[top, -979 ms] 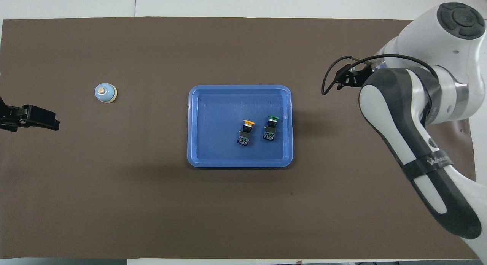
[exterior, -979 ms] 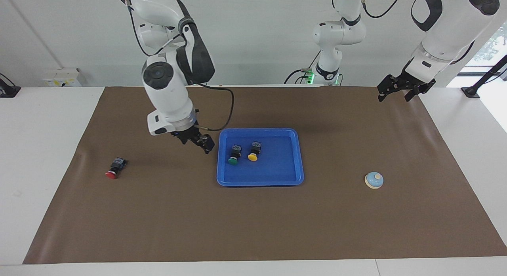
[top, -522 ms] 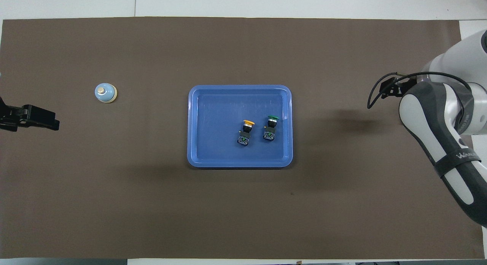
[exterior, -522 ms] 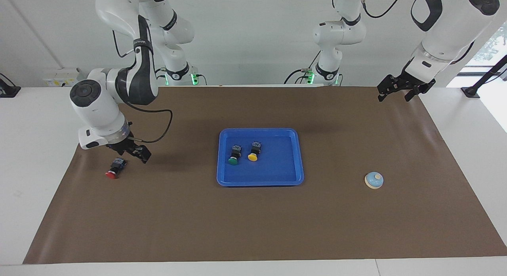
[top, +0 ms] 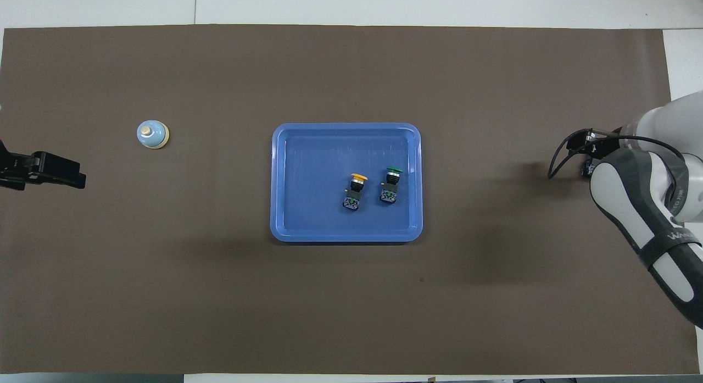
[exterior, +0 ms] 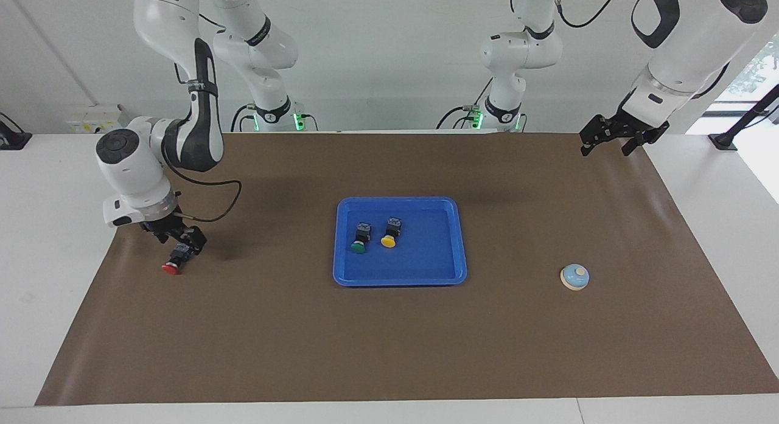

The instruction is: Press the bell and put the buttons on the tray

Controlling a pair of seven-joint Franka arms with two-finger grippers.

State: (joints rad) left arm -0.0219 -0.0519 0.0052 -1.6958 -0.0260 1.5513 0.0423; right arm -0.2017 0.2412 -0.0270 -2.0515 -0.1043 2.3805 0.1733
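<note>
The red button (exterior: 173, 264) lies on its side on the brown mat toward the right arm's end of the table. My right gripper (exterior: 181, 240) is open and low over its black body; I cannot tell whether it touches. In the overhead view the right arm (top: 631, 190) covers that button. The green button (exterior: 359, 239) (top: 391, 184) and the yellow button (exterior: 390, 232) (top: 356, 188) lie side by side in the blue tray (exterior: 400, 279) (top: 346, 237) at mid-table. The light-blue bell (exterior: 574, 277) (top: 152, 134) stands toward the left arm's end. My left gripper (exterior: 613, 139) (top: 44, 171) waits open, raised over the mat's edge.
A brown mat (exterior: 389, 351) covers most of the white table (exterior: 55, 241). A black cable (exterior: 213, 205) loops from the right wrist. Two further arm bases (exterior: 505, 114) stand at the robots' edge of the table.
My right gripper has swung from beside the tray to the right arm's end of the table and come down over the red button. The left arm, tray, bell and other buttons are unmoved.
</note>
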